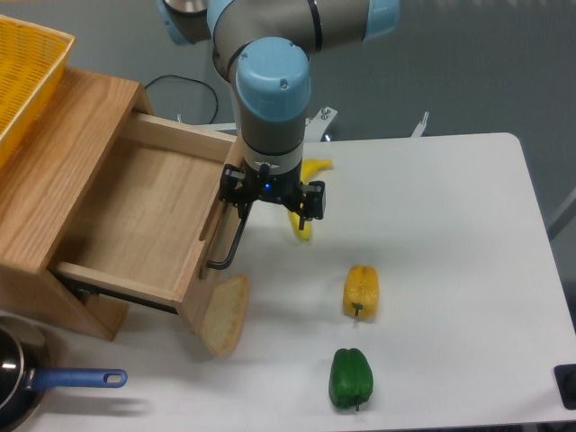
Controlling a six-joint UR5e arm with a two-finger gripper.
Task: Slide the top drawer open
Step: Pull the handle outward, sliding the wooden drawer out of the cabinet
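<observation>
Starting at the bottom edge of the frame, a dark pan with a blue handle (76, 379) sits at the lower left corner, and a green pepper (350, 378) lies lower centre on the white surface (450, 270). Just above the pepper, a yellow pepper (361, 291) rests upright in the picture, and to its left a slice of bread (228, 313) lies touching or partly tucked under the front corner of the top drawer (135, 216).

The top drawer takes up the left middle of the frame, pulled well out of its light-oak cabinet (54, 162), its plain wooden inside showing. Its black bar handle (230, 243) runs down the front panel.

The pincer (270, 200) hangs at the upper end of that handle, centre frame, a blue light on its body; whether its fingers clamp the bar I cannot tell. A banana (308, 189) lies behind it, partly hidden.

Farther back, at the upper left, a yellow mesh basket (22, 67) stands on the cabinet top.
</observation>
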